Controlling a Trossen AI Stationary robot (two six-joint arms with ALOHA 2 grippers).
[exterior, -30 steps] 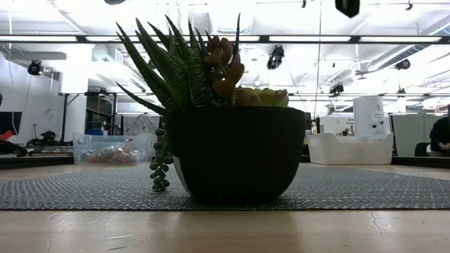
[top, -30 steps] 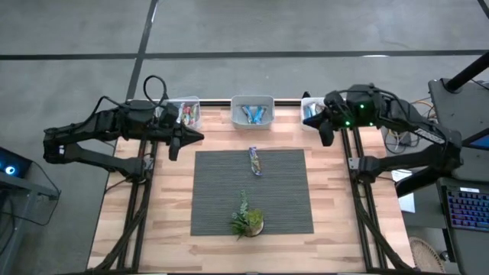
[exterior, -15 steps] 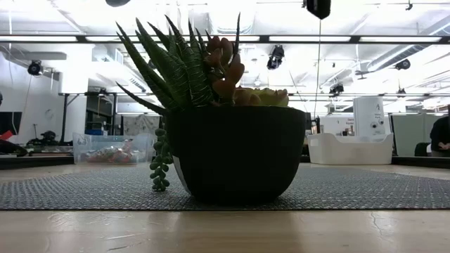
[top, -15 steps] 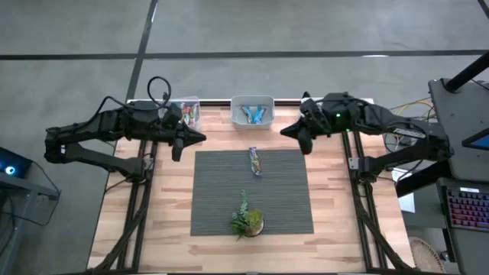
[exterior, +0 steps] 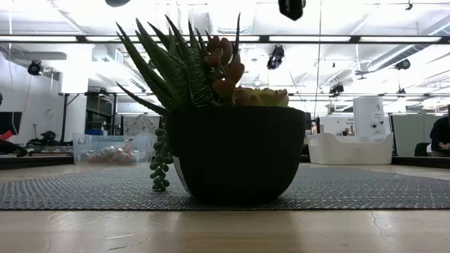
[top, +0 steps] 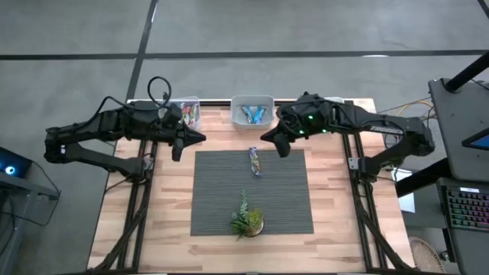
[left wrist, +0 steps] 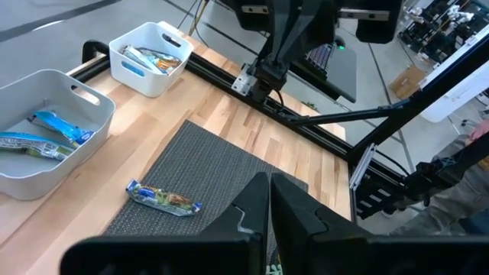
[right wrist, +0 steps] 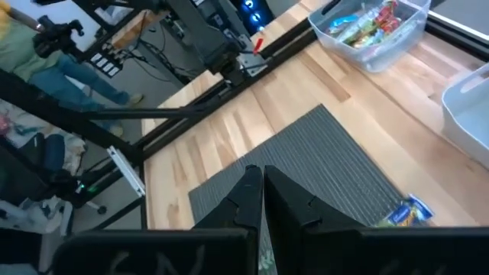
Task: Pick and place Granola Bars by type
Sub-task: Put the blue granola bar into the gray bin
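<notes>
One granola bar (top: 255, 161) in a blue and multicoloured wrapper lies flat on the far part of the grey mat (top: 229, 191); it also shows in the wrist views (left wrist: 163, 197) (right wrist: 403, 214). More bars lie in the left bin (top: 188, 113), the middle bin (top: 252, 111) and the right bin (left wrist: 150, 57). My left gripper (top: 200, 138) hovers shut over the wood beside the mat's far left corner. My right gripper (top: 264, 139) hovers shut above the mat's far edge, just right of the loose bar. Neither holds anything.
A small potted plant (top: 247, 220) stands on the mat's near part and fills the low view (exterior: 235, 151). The three bins line the table's far edge. My right arm (top: 344, 118) covers most of the right bin in the high view.
My right gripper has swung from over the right bin toward the table's middle, and now hangs above the mat's far edge next to the loose bar. It has stayed shut. The bar has not moved.
</notes>
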